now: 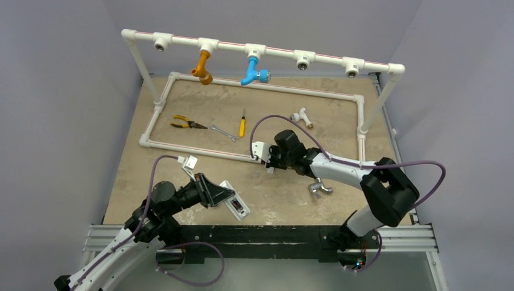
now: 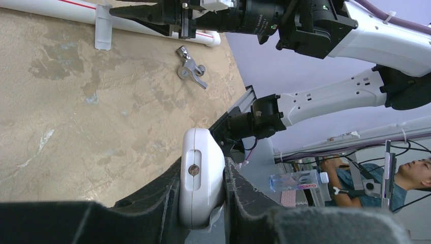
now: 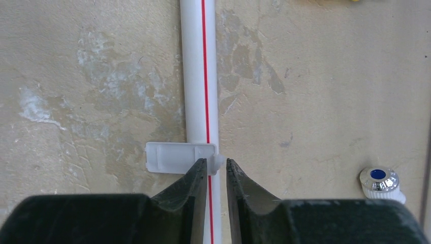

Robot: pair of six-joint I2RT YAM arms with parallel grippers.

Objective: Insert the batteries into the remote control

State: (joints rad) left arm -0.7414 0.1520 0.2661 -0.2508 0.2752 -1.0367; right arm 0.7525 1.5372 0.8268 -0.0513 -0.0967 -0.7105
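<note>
remote (image 2: 203, 147): pinched on edge between left gripper (image 2: 202, 170) fingers. right gripper (image 3: 217, 168): fingers slightly parted, tips set at cover (image 3: 173, 157) laid across pipe (image 3: 198, 76).

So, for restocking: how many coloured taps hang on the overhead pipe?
2: the orange tap left of centre and the blue tap just right of it. None looks hidden.

You have one remote control (image 1: 236, 205), one screwdriver (image 1: 242, 124), one pair of pliers (image 1: 183, 123), one wrench (image 1: 224, 133), five pipe tees (image 1: 301, 116), one tap fitting (image 1: 319, 188), one white cover (image 3: 175, 157), one orange tap (image 1: 202, 68), one blue tap (image 1: 251, 71).
</note>
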